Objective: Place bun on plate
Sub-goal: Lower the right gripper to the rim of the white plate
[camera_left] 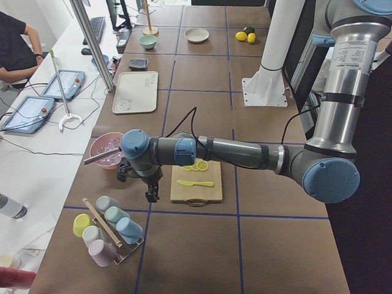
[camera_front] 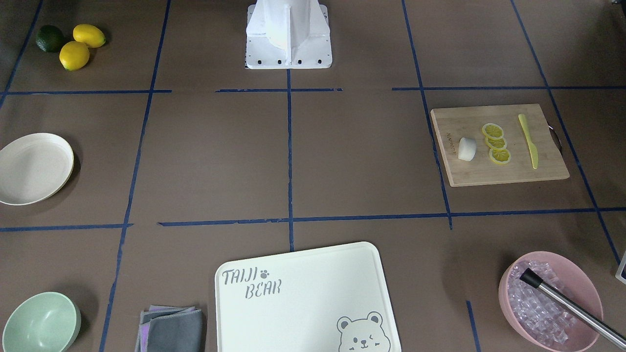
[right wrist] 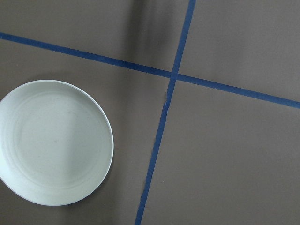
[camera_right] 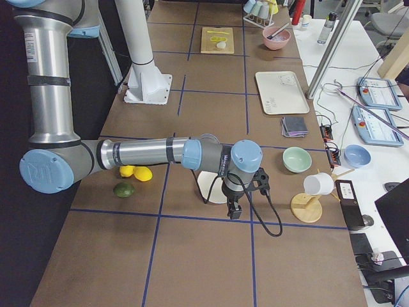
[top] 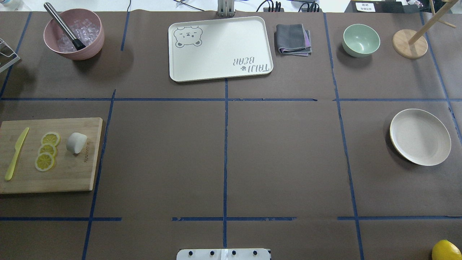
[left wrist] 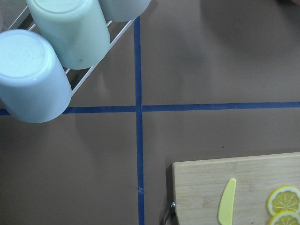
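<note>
The bun [top: 76, 142] is a small white lump lying on the wooden cutting board [top: 68, 177], beside the lemon slices [top: 47, 155]; it also shows in the front view [camera_front: 467, 148]. The plate [top: 420, 137] sits bare at the table's far other end and shows in the right wrist view [right wrist: 54, 143]. My left gripper [camera_left: 149, 193] hangs past the board's outer end, near the cup rack. My right gripper [camera_right: 234, 211] hangs just beyond the plate's outer side. Both show only in the side views, and both are open.
A yellow knife [top: 15, 153] lies on the board. A pink bowl [top: 74, 34] of ice, the bear-print tray [top: 220, 48], a folded cloth [top: 293, 39] and a mint bowl [top: 361, 39] line the far edge. Cups in a rack [left wrist: 51, 51] and lemons [camera_front: 80, 46] are nearby.
</note>
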Controlling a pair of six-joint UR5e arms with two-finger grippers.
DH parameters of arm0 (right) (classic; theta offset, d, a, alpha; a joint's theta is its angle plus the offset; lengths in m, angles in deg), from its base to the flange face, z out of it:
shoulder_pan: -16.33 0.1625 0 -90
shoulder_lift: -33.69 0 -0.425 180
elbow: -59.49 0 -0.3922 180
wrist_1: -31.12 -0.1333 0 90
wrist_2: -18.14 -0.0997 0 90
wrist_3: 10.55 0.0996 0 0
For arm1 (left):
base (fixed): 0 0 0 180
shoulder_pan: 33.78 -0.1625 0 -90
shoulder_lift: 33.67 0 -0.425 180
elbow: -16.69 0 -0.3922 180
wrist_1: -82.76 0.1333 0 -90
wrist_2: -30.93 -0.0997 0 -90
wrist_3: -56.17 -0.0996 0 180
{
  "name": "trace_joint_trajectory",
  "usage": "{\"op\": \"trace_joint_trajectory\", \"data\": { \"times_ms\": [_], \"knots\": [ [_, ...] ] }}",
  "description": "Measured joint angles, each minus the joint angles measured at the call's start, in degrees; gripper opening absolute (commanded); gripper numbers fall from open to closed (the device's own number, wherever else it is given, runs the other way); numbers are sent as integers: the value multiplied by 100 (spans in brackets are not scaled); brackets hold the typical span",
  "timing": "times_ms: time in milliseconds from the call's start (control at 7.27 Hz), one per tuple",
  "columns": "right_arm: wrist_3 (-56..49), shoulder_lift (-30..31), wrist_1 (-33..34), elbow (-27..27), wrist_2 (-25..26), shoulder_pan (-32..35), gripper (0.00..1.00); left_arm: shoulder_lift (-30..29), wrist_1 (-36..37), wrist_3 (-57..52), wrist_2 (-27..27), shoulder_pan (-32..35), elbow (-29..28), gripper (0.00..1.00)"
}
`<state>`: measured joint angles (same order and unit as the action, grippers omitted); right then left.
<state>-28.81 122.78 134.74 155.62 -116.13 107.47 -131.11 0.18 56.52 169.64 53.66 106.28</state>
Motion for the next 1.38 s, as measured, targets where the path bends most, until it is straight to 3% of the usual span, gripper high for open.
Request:
{"op": "trace_joint_trajectory", "data": {
  "times_ms": [688,963,1376],
  "knots": [
    [59,114,-114,-19,-31,-12,100,327,-118,143,-104,-12,415,100],
    [279,453,-918,-97,-69,-218,100,462,-122,146,-118,-12,514,100],
    [1687,624,-1726,-226,-289,-750,100,708,-164,140,-92,-16,612,100]
  ]
}}
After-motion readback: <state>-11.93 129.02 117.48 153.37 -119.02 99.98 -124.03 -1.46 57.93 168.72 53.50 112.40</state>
